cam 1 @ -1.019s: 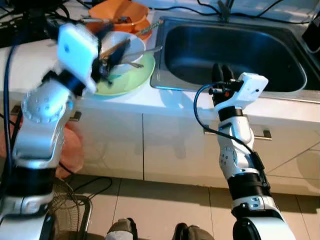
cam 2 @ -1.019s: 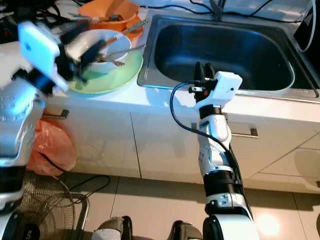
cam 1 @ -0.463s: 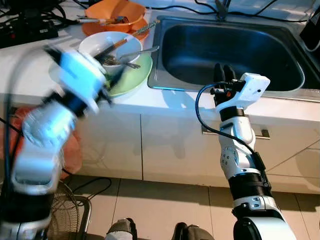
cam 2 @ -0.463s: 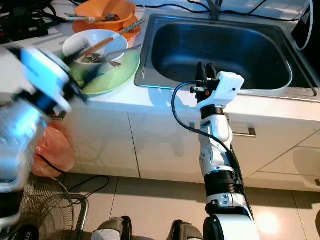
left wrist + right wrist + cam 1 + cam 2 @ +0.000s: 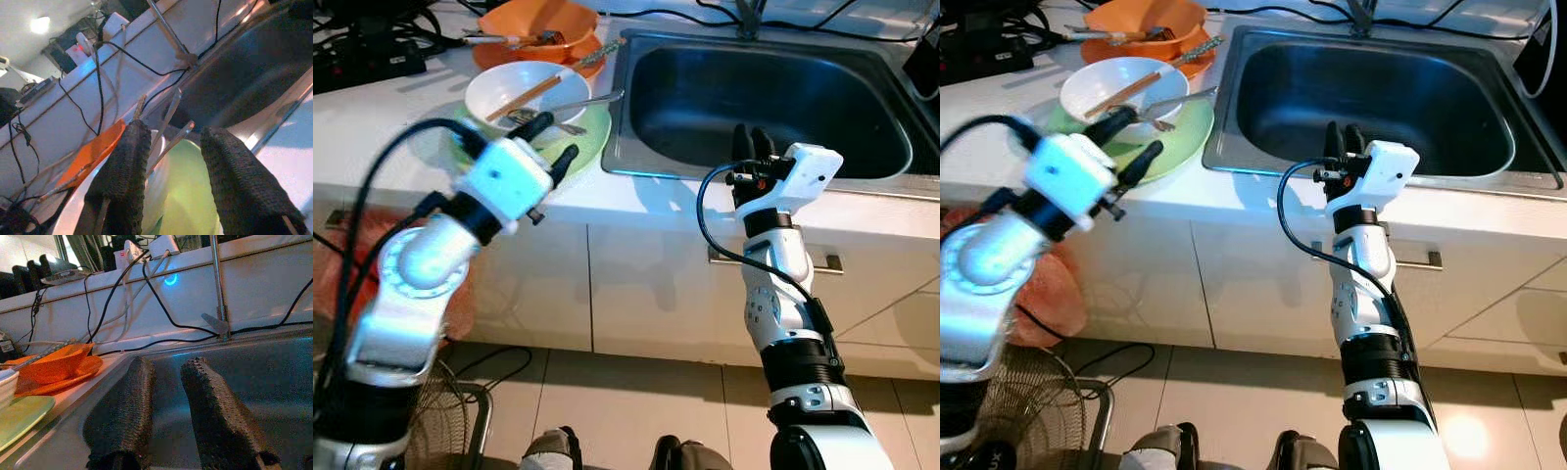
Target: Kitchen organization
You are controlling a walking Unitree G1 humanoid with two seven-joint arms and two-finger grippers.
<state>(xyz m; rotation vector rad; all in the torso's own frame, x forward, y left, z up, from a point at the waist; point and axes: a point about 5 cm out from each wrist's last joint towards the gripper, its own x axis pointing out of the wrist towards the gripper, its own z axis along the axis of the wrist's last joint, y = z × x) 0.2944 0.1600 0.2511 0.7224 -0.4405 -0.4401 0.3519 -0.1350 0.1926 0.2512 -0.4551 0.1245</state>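
A white bowl (image 5: 514,86) holding chopsticks (image 5: 522,96) and a fork (image 5: 548,121) sits on a green plate (image 5: 588,134) on the white counter, left of the steel sink (image 5: 773,98). Behind it lies an orange bowl (image 5: 546,22) with more utensils. My left gripper (image 5: 551,143) hovers open over the plate's near rim, close to the counter's front edge, with nothing between its fingers (image 5: 132,161). My right gripper (image 5: 750,139) is held still over the sink's front rim, its fingers (image 5: 132,396) a little apart and empty.
A power strip (image 5: 367,54) and cables lie at the back left of the counter. The faucet base (image 5: 749,15) stands behind the sink. An orange bag (image 5: 1043,294) and a floor fan (image 5: 445,416) sit below the counter at left. Cabinet handle (image 5: 822,261) is beneath the sink.
My left arm has dropped and pulled back from over the bowl towards the counter's front edge. The right arm has not moved.
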